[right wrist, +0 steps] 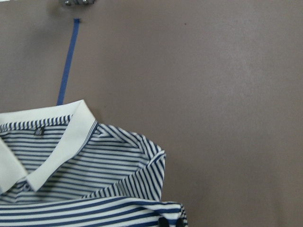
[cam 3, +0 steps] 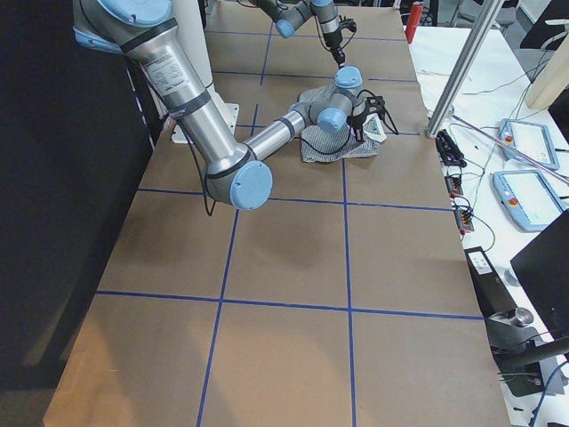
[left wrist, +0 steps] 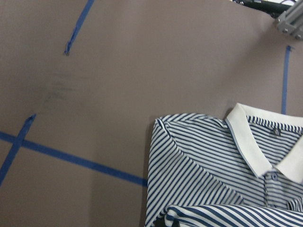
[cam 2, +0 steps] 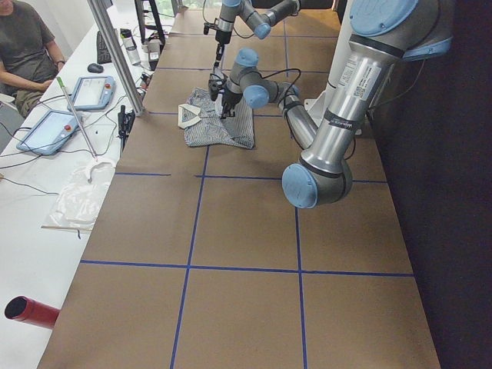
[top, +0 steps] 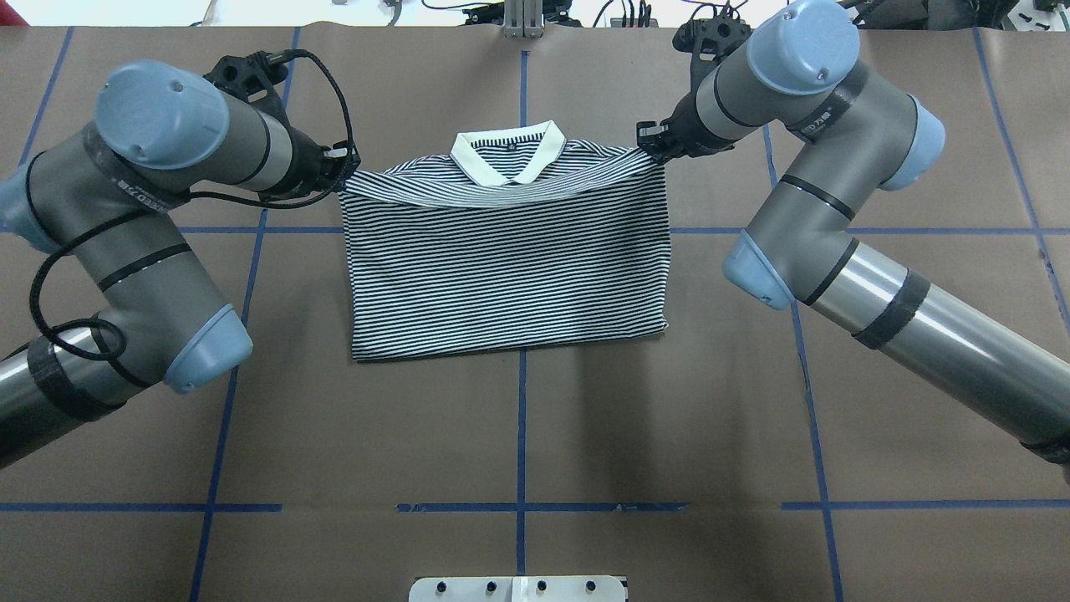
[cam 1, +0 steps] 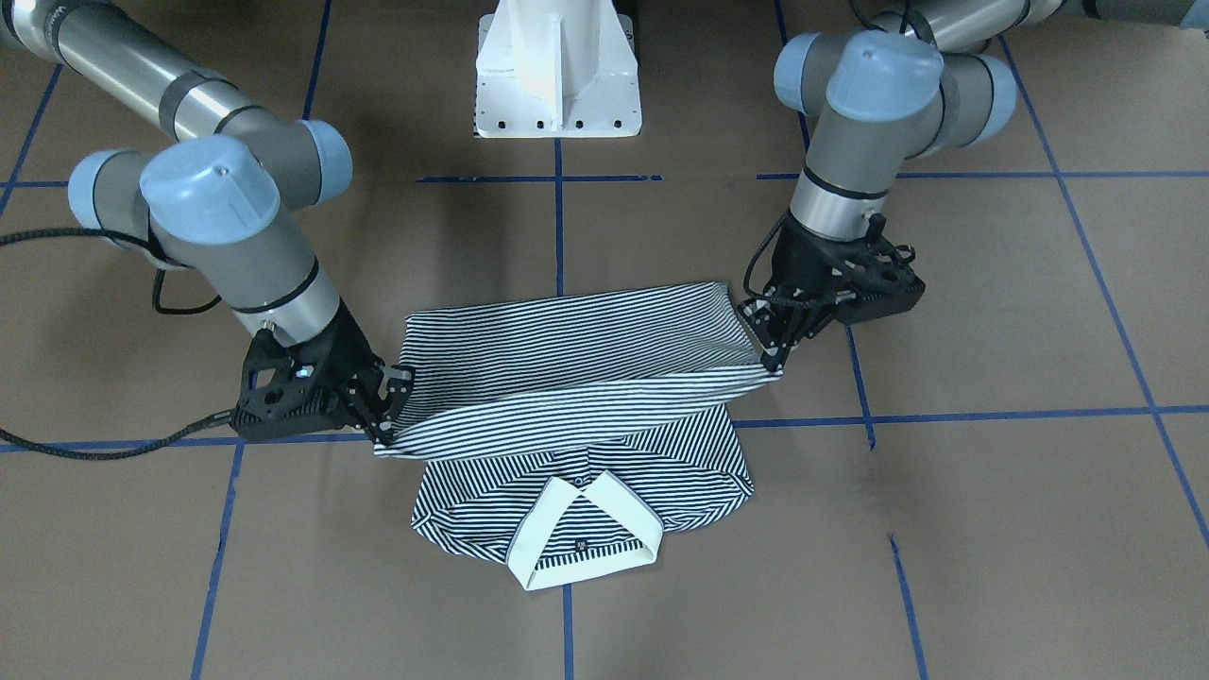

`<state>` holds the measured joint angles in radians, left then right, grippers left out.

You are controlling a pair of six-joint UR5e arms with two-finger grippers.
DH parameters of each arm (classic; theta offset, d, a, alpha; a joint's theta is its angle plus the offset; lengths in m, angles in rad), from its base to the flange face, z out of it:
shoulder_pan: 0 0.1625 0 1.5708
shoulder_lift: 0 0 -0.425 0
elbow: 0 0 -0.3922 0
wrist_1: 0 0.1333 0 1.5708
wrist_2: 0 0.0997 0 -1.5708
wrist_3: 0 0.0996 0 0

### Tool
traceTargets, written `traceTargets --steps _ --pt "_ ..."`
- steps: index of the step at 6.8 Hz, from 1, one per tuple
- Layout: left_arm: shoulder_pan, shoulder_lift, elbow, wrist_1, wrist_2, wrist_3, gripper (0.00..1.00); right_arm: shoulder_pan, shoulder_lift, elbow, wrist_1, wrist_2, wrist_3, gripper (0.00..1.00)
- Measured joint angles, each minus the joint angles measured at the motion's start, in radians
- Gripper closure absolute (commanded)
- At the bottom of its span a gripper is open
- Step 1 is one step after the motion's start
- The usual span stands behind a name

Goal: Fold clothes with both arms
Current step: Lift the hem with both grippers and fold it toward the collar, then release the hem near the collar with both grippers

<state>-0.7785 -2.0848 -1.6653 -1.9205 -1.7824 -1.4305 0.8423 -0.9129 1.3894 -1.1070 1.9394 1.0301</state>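
Surface: brown paper-covered table (top: pixel 518 435) crossed by a grid of blue tape lines, with a white pedestal base (cam 1: pixel 557 85) at the robot's edge.
Left arm (top: pixel 134 217): enters from the left of the overhead view, elbow bent, wrist aimed at the shirt's far left corner.
Left gripper (top: pixel 338 171): fingers pinched closed on the left corner of the shirt's hem, holding it well above the cloth beneath.
Polo shirt (top: pixel 510 276): lies at the middle of the table between the two arms. It has thin navy-and-white stripes and is front up, with its cream collar (top: pixel 507 155) on the side away from the robot.
Hem (cam 1: pixel 576 408): stretched taut between the two grippers, raised over the chest and just short of the collar.
Right gripper (top: pixel 652 146): fingers clamped on the right corner of the same hem, level with the other gripper.
Right arm (top: pixel 836 209): enters from the right of the overhead view, mirroring the left.
Done so far: no sleeves stick out, so they appear to be tucked in already. The lower half is doubled over the upper half, with the crease on the robot's side.
Left to do: the hem is not yet laid down or released. Judging by the shape, lowering it below the collar and letting go would finish this fold, and a further fold may or may not be wanted.
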Motion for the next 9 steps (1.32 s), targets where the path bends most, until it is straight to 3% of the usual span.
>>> traceTargets --steps 2,6,7,8,9 --pt "-0.012 -0.035 0.136 -0.106 0.0 0.0 1.0 0.027 0.083 -0.184 0.076 0.0 -0.002 1.0" --pt "-0.013 -0.065 0.18 -0.126 0.002 -0.011 1.0 0.028 0.14 -0.242 0.086 -0.001 -0.002 1.0" --pt "-0.012 -0.076 0.186 -0.127 0.003 -0.019 0.41 0.022 0.144 -0.242 0.087 -0.001 -0.002 0.4" --pt "-0.011 -0.091 0.201 -0.127 0.003 -0.035 0.0 0.016 0.143 -0.242 0.088 -0.003 -0.003 0.0" --pt "-0.01 -0.113 0.227 -0.127 0.003 -0.051 0.0 0.007 0.139 -0.242 0.088 -0.012 -0.002 0.0"
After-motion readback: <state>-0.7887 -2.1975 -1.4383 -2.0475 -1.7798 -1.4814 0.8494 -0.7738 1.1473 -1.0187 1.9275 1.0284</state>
